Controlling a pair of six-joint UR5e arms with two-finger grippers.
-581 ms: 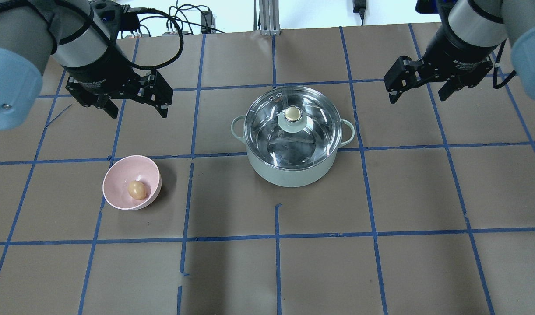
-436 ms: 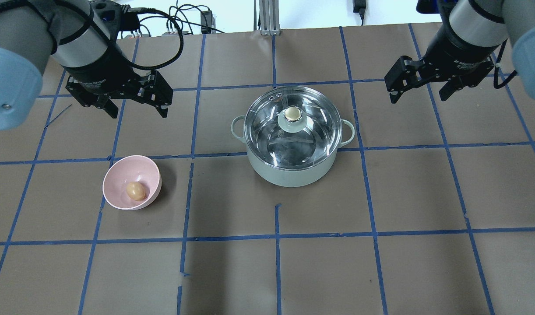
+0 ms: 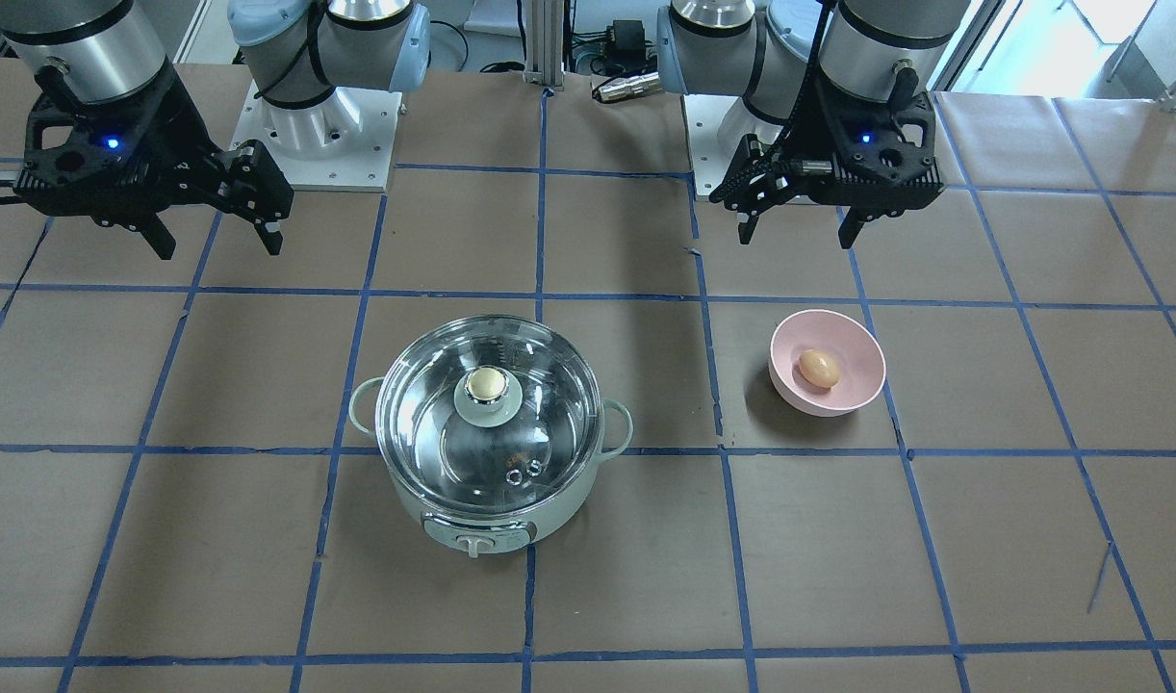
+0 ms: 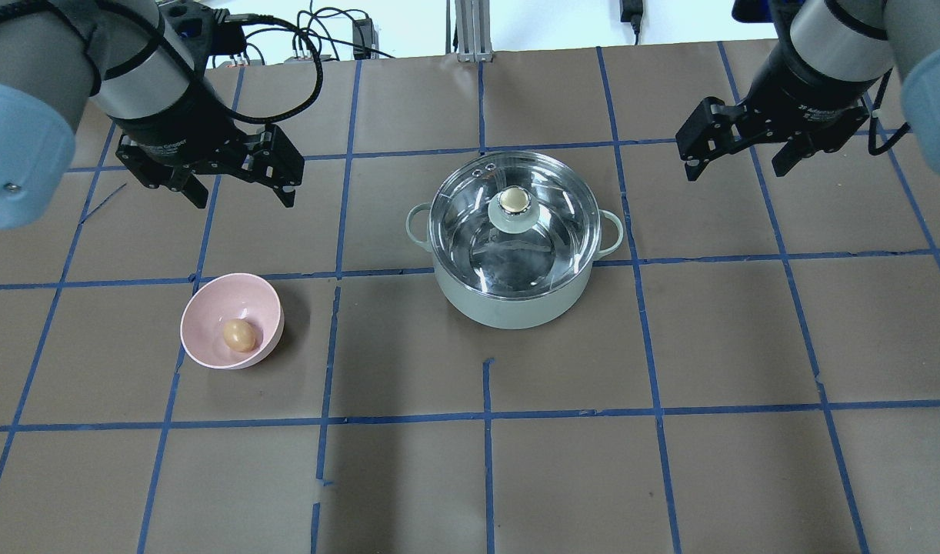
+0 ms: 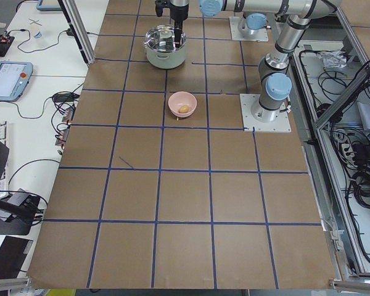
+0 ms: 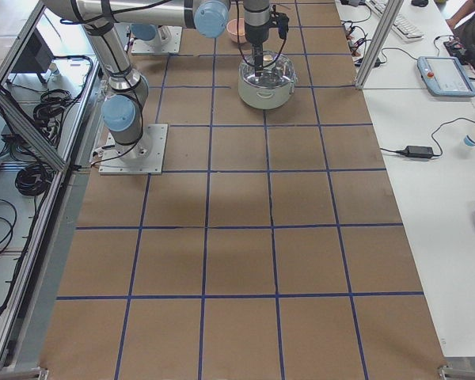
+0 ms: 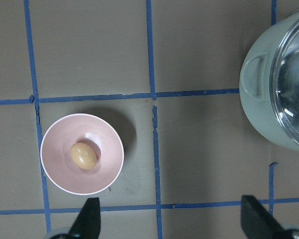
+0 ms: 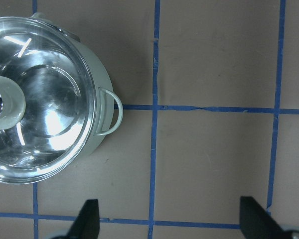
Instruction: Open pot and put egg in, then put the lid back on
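Observation:
The mint-green pot [image 4: 508, 308] stands mid-table with the glass lid [image 4: 551, 192] shut on it, cream-gold knob [image 4: 514, 201] on top. It also shows in the front view [image 3: 472, 525]. The brown egg [image 4: 239, 335] lies in a pink bowl [image 4: 208, 308] to the pot's left; the left wrist view shows the egg [image 7: 83, 156] too. My left gripper [image 4: 243, 196] is open and empty, hovering beyond the bowl. My right gripper [image 4: 735, 171] is open and empty, hovering to the pot's far right. The right wrist view shows the lid [image 8: 50, 124] at its left.
The table [image 4: 485, 477] is brown paper with a blue tape grid. Cables and a metal post [image 4: 470, 31] sit beyond the far edge. The arm bases [image 3: 319, 125] stand on the robot's side.
The right gripper has stayed put. The egg has rocked a little in the bowl. Pot, lid and left gripper stay put.

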